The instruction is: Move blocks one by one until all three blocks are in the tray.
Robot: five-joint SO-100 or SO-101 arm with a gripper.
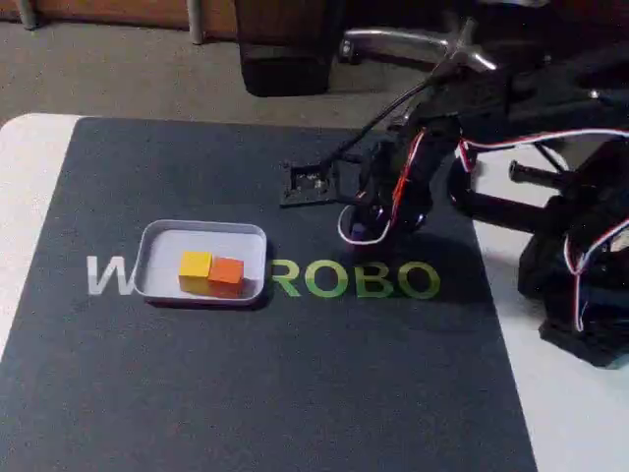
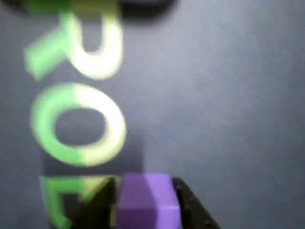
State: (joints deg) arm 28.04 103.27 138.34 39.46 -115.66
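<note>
- Purple block — a small cube with a lighter top face, blurred in the wrist view, sits between the gripper's dark fingers, which close on its sides.
- Yellow block and orange block lie touching, side by side, in the tray.
- The tray — pale, shallow, round-cornered — rests on the dark mat, covering part of its lettering.
- In the fixed view the gripper hangs above the mat, right of the tray.
</note>
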